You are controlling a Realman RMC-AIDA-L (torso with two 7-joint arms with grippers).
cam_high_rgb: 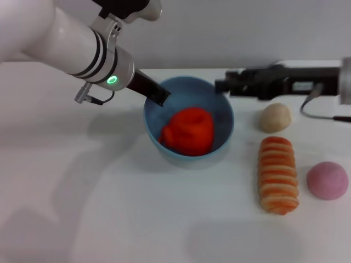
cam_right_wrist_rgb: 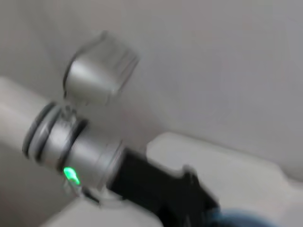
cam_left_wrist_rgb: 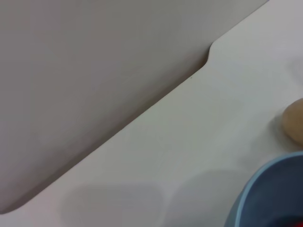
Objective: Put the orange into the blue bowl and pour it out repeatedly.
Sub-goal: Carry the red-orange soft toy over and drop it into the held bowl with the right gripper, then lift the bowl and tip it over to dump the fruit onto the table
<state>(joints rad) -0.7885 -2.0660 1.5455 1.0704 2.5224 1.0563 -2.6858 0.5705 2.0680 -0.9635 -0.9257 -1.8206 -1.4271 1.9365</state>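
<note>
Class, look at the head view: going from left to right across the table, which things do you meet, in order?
Left gripper at the bowl's rim → blue bowl holding the orange → round beige bun and striped bread loaf → pink ball.

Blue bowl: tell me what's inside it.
The blue bowl holds the orange. The left tool sits at its rim. The bowl's floor beneath the orange is hidden.

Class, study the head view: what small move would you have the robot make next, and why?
Probably tilt the round light-blue bowl to pour. The bumpy red-orange fruit already lies inside it, the left hand sits at the bowl's rear-left rim, and the right hand is at its rear-right rim. Whether either grips the rim is unclear.
</note>
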